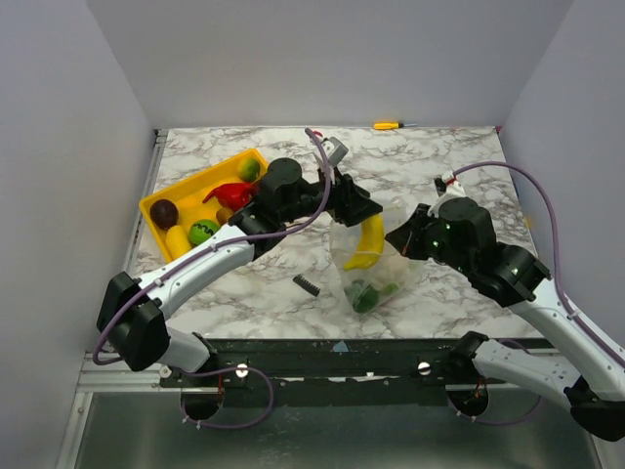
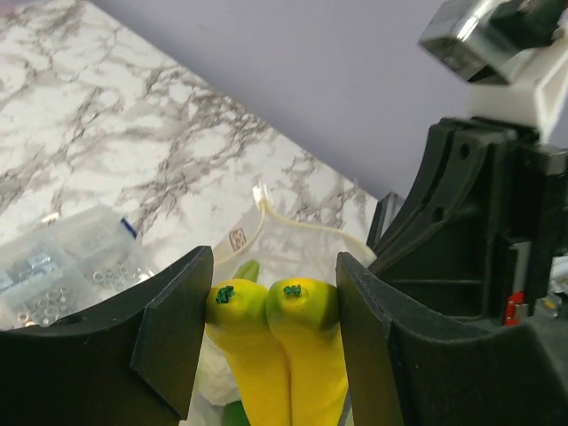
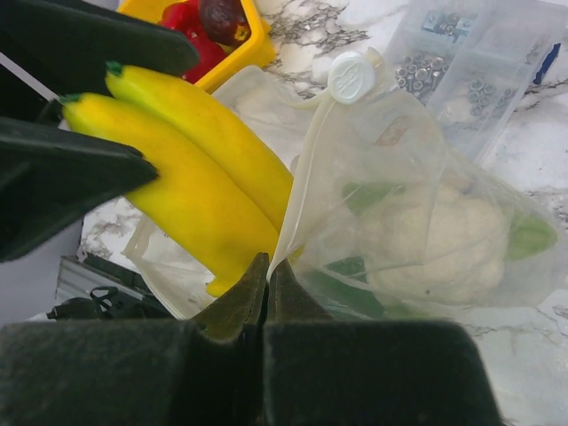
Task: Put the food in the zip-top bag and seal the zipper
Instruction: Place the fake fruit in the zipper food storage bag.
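Near the middle of the white marble-patterned worktop [image 1: 469, 156], toward its front edge, the thin clear zip-top bag [image 1: 379, 281] is held up by my right gripper [image 1: 405, 237]. Its jaws are pressed fully together on the bag's rim, pinching the film at the narrow clear zipper strip [image 3: 302, 177]. My left gripper [image 1: 363, 217] hovers over the bag's mouth, its jaws partly apart and clamped on a pair of yellow plastic toy bananas [image 1: 369, 246] at their green-tipped stem ends. The bananas' lower ends look to be inside the mouth, since the right wrist view shows film around them.

As I judge it, part of the work is done. A white toy cauliflower [image 3: 435, 244] and some green pieces [image 1: 366, 296] lie in the bag, and the bananas are going in but are not yet let go.

Plenty is left. The yellow rectangular plastic tray [image 1: 205, 173] near the worktop's rear left corner holds these pieces:
- a red toy pepper [image 1: 232, 193]
- a dark purple round piece [image 1: 163, 211]
- a green round piece [image 1: 203, 232]
- a yellow piece [image 1: 177, 241]
- a yellow-green piece [image 1: 249, 169]

Each of these needs its own trip to the bag. The zipper gapes open along the mouth, so the sealing has not begun. I would put the task at no more than halfway.
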Action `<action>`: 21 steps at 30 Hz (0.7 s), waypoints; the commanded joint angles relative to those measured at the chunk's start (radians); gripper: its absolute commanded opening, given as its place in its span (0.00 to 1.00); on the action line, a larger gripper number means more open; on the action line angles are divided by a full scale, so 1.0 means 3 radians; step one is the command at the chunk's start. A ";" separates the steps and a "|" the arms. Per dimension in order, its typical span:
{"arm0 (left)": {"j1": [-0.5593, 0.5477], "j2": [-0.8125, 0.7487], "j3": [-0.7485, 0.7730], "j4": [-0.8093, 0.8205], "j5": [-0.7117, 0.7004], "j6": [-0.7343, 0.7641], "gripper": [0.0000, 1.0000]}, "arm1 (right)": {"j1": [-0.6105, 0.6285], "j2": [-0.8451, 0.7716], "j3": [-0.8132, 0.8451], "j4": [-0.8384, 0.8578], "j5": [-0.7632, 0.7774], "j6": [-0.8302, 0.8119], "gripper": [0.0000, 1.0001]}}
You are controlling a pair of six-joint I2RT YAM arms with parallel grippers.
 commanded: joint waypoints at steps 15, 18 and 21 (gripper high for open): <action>-0.0322 0.0350 0.0641 -0.1585 -0.0972 0.0342 0.12 | 0.0020 -0.0074 0.0021 0.0228 0.0200 0.0087 0.00; -0.0322 0.0422 0.0693 -0.1634 -0.0955 0.0283 0.24 | 0.0022 -0.0046 0.0021 0.0225 0.0202 0.0074 0.00; -0.0322 0.0452 0.0778 -0.1735 -0.0909 0.0270 0.51 | 0.0022 -0.0023 0.0035 0.0172 0.0244 0.0074 0.00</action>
